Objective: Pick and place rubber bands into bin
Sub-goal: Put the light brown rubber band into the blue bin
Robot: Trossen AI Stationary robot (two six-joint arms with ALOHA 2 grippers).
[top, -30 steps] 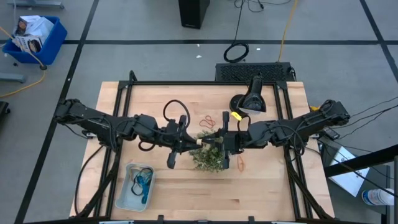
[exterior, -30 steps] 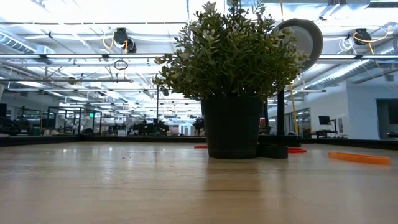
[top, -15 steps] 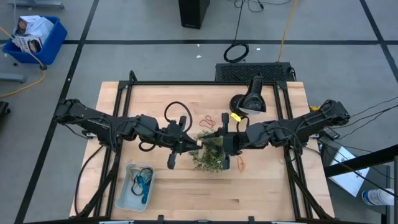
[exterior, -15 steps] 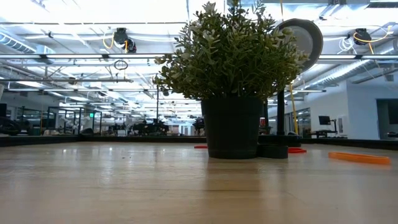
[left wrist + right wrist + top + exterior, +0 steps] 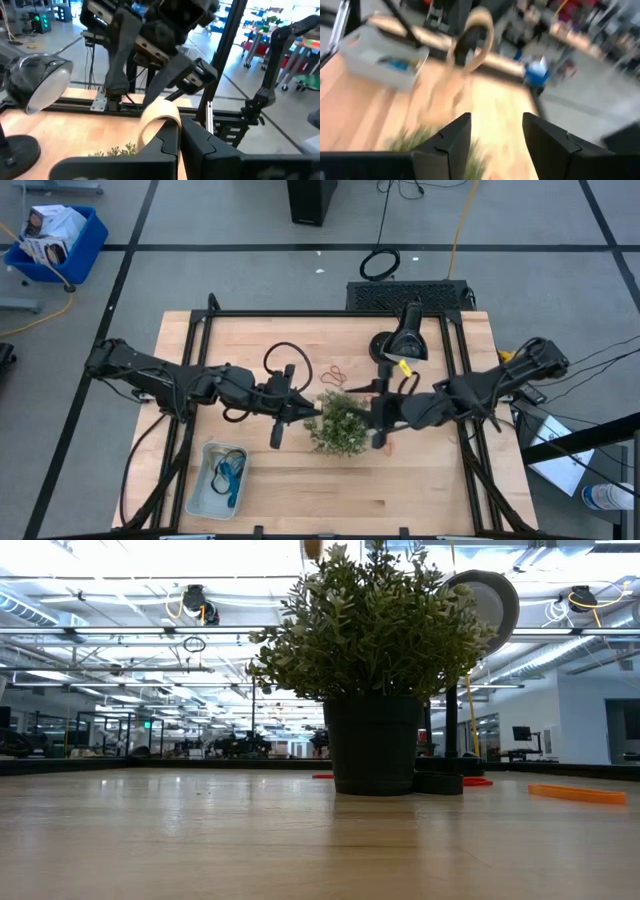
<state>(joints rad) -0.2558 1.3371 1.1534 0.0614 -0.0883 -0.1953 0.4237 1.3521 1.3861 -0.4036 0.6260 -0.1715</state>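
Two grippers flank the plant (image 5: 343, 425): left gripper (image 5: 312, 411) at nine o'clock pinches a tan band (image 5: 159, 114); right gripper (image 5: 374, 416) at three gapes empty.

The pale wooden table (image 5: 430, 490) carries a small green potted plant in a dark pot (image 5: 340, 425) at its middle. Orange-red rubber bands (image 5: 334, 374) lie behind it, a black desk lamp (image 5: 398, 343) stands at the rear, and a pale-blue translucent bin (image 5: 199, 498) sits front-left.
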